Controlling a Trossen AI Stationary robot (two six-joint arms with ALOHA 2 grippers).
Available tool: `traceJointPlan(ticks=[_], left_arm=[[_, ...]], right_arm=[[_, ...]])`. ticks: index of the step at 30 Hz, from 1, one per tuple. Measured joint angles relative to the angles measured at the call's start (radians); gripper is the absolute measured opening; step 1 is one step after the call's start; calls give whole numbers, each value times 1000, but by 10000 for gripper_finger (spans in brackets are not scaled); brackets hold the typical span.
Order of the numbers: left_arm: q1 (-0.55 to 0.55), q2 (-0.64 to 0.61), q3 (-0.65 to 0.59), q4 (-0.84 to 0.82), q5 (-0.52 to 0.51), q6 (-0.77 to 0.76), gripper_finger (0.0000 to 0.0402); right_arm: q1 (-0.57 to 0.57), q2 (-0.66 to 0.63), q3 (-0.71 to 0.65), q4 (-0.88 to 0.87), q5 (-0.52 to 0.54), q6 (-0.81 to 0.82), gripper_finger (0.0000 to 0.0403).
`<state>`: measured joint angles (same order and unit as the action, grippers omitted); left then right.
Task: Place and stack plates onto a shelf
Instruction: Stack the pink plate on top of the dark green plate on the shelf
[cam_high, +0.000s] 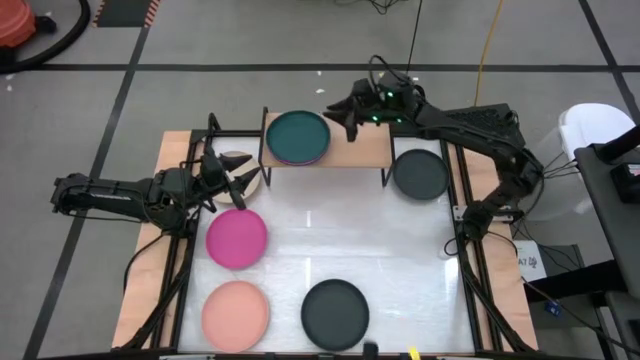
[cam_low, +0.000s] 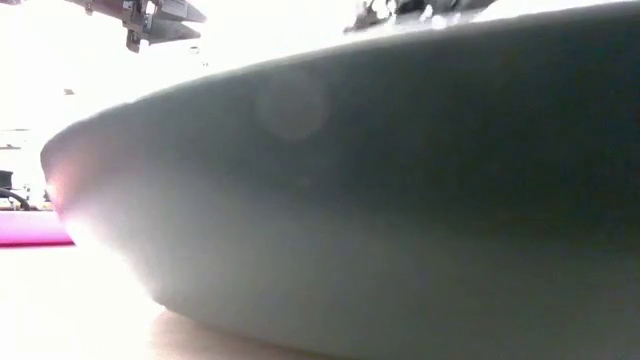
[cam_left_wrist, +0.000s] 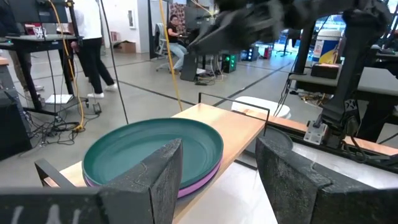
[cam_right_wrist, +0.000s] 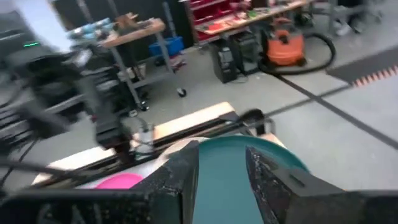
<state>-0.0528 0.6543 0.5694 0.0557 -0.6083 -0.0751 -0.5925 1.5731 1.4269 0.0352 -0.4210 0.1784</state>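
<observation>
On the shelf (cam_high: 360, 150), a dark teal plate (cam_high: 298, 137) lies on a purple plate (cam_left_wrist: 200, 179) at the board's left half. My right gripper (cam_high: 338, 118) hovers open just right of that stack, and its wrist view looks past the fingers at the teal plate (cam_right_wrist: 224, 158). My left gripper (cam_high: 238, 183) is open left of the shelf, above a beige plate (cam_high: 240, 160) that lies on the table. It faces the stack (cam_left_wrist: 155, 149) with nothing between its fingers (cam_left_wrist: 155, 180).
A magenta plate (cam_high: 237, 238), a salmon pink plate (cam_high: 236, 312) and a black plate (cam_high: 335, 312) lie flat on the white table top. A dark plate (cam_high: 420, 173) lies right of the shelf. The shelf's right half (cam_left_wrist: 239, 127) is bare. People stand in the room beyond.
</observation>
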Motion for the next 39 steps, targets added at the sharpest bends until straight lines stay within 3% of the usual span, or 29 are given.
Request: traceJointPlan(ticks=[5,11,16,21,26,30,39], left_arm=[[0,0,0,0,0,0,207],[0,0,0,0,0,0,207],[0,0,0,0,0,0,207],[0,0,0,0,0,0,207],[0,0,0,0,0,0,207],[0,0,0,0,0,0,207],[0,0,0,3,0,-12,207]], right_arm=[[98,-153,-67,-131,-1,-142,116],[226,-371,-297,-124,4,-158,116],[339,-553,-599,57,21,-111,116],[478,-674,-920,341,165,-54,116],[600,-687,-1151,658,305,-25,116],[650,-681,-1213,747,394,-34,116],[667,-681,-1214,747,395,-31,116]])
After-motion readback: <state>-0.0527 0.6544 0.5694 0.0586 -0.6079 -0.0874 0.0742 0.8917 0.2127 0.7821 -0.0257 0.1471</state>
